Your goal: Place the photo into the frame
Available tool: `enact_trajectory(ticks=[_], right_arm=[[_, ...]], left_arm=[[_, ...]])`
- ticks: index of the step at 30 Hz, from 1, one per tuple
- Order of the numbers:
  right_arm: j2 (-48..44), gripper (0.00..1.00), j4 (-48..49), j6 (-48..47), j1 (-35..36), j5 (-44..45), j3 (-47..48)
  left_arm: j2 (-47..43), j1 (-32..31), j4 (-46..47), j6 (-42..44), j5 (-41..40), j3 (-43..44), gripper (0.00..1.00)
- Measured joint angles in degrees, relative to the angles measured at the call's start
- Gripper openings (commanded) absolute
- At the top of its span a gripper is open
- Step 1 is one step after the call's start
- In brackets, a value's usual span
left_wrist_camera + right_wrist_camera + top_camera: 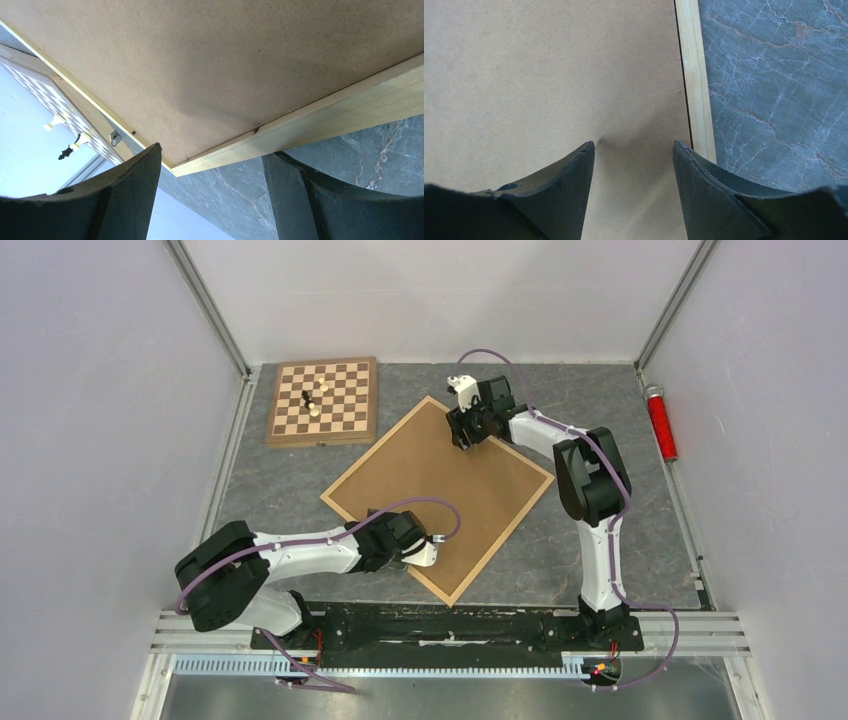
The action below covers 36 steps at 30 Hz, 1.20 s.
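Observation:
The frame [501,541], light wood with a narrow border, lies face down and turned like a diamond on the slate table. A brown backing board [440,490] fills it. The photo is hidden. My left gripper [408,558] is open at the frame's near-left edge; in the left wrist view, the left gripper [214,150] has one finger over the board and the other against the outer side of the wooden border [325,115]. My right gripper [462,440] is open near the far corner. In the right wrist view, the right gripper [633,145] hangs over the bare board, just inside the border [696,100], holding nothing.
A checkered chessboard [322,400] with a few chess pieces [312,400] lies at the back left, just beyond the frame. A red cylinder [660,423] lies along the right wall. A small metal hanger [115,137] sits beside the chessboard's edge. Walls close in on three sides.

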Motion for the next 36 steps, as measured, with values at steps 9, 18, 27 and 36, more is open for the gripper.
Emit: enact_trajectory(ticks=[9, 18, 27, 36], right_arm=[[2.0, 0.61, -6.2, -1.9, 0.6, 1.2, 4.5], [2.6, 0.60, -7.3, -2.0, -0.6, -2.9, 5.2], [4.4, 0.58, -12.2, -5.6, -1.0, -4.7, 8.4], [3.6, 0.57, -9.3, -9.2, -1.4, -6.9, 5.3]], left_arm=[[-0.2, 0.2, 0.0, 0.0, 0.3, 0.0, 0.80], [-0.4, 0.5, 0.0, 0.0, 0.7, 0.0, 0.80], [-0.5, 0.7, -0.2, 0.0, 0.9, 0.1, 0.80], [-0.6, 0.9, -0.7, 0.0, 1.6, 0.4, 0.80]])
